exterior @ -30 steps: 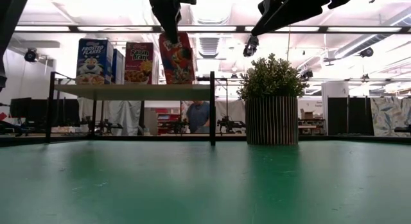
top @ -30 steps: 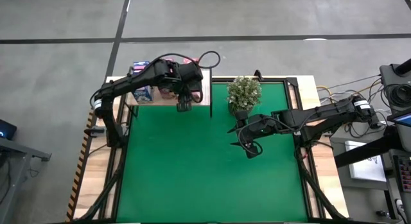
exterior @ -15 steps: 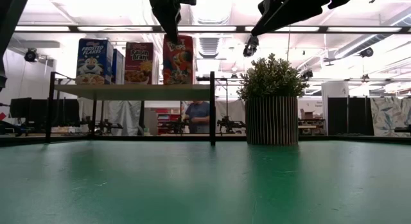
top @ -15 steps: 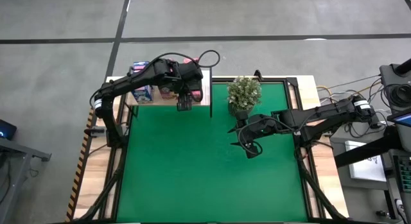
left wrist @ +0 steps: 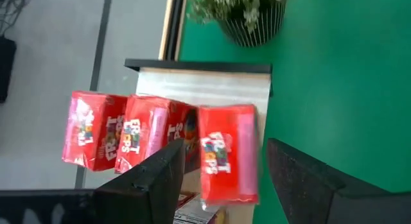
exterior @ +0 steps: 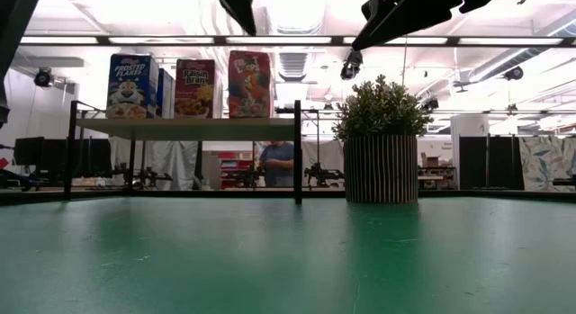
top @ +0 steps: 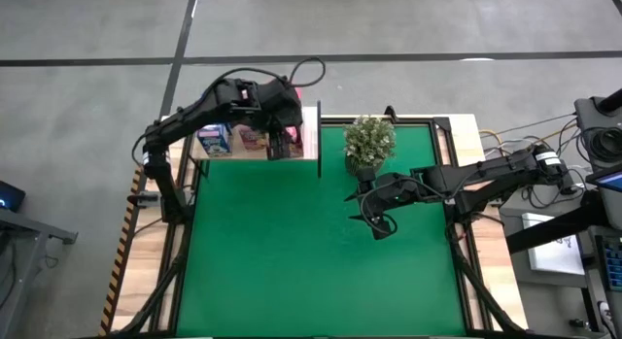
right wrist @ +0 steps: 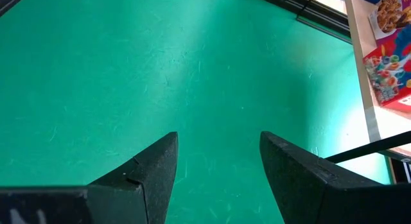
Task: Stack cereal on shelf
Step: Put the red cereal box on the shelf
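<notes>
- My left gripper point(left wrist: 218, 179) hangs above the shelf point(exterior: 184, 128) at the far left of the desk point(top: 146, 271), fingers spread and holding nothing; in its wrist view a red cereal box point(left wrist: 228, 153) shows in the gap between them, apart from both.
- My right gripper point(right wrist: 218, 166) waits over the green mat point(top: 311, 252), near the potted plant point(top: 369, 140), open and empty.
- The cereal stands upright in a row on the shelf: from the low view, a blue box point(exterior: 132, 85) at the left, a Raisin Bran box point(exterior: 195, 88), then the red one point(exterior: 250, 85) nearest the right upright point(exterior: 297, 152).
- Handling, as I judge it: thin cardboard, light, stiff along the edges but easily dented on the broad faces; tall and narrow, so a nudge could topple it. I would pinch across the narrow sides, near the top.
- Hidden or unclear: from above, my left arm covers most of the shelf; the low view cuts my left gripper off at the top edge; the count of boxes behind the front row cannot be told.
</notes>
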You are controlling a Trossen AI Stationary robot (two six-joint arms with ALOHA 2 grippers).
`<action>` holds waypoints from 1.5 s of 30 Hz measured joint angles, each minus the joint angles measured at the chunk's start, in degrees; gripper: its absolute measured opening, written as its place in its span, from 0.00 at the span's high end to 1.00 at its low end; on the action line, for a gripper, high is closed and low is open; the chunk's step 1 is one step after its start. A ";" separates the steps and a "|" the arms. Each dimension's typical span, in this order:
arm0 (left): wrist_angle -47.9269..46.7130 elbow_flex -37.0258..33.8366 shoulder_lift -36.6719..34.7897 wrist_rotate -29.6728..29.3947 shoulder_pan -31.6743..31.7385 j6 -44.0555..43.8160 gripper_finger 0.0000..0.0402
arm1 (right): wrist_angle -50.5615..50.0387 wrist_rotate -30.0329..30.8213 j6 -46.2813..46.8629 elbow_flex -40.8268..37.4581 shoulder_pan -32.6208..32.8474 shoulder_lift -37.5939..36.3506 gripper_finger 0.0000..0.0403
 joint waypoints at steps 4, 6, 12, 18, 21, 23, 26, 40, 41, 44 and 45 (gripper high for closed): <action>-0.13 1.45 -0.21 -0.11 -2.40 -2.09 0.52 | 0.00 0.00 0.00 0.00 0.00 0.00 0.48; -0.09 0.96 -0.30 -0.11 -4.56 -2.23 0.55 | 0.00 0.00 0.02 0.00 0.00 0.00 0.48; -1.34 -4.11 -0.85 -8.94 -12.06 -4.65 0.69 | -0.05 0.01 0.42 -0.35 0.00 0.00 0.48; 1.15 -14.64 -3.79 -10.92 -16.11 -7.80 0.81 | -0.02 0.02 0.94 -0.44 0.00 0.00 0.48; 3.25 -20.49 -5.14 -15.53 -16.46 -9.86 0.85 | -0.01 0.02 0.97 -0.44 0.00 0.00 0.48; 4.18 -24.28 -6.20 -19.57 -16.42 -11.17 0.87 | 0.01 0.02 1.01 -0.44 0.00 0.00 0.48; 7.28 -29.44 -7.40 -23.46 -16.07 -11.75 0.89 | 0.04 0.02 1.03 -0.44 -0.02 0.00 0.48; 14.39 -35.12 -7.56 -28.15 -13.92 -11.27 0.90 | 0.26 0.04 0.90 -0.44 -0.02 0.00 0.48; 14.42 -35.11 -7.54 -28.51 -13.64 -11.28 0.90 | 0.27 0.04 0.90 -0.44 -0.02 0.00 0.48; 14.78 -35.11 -7.54 -28.96 -12.75 -11.28 0.90 | 0.28 0.04 0.90 -0.44 -0.02 0.00 0.48; 15.10 -35.11 -7.52 -28.96 -12.55 -11.28 0.90 | 0.28 0.04 0.90 -0.44 -0.02 0.00 0.48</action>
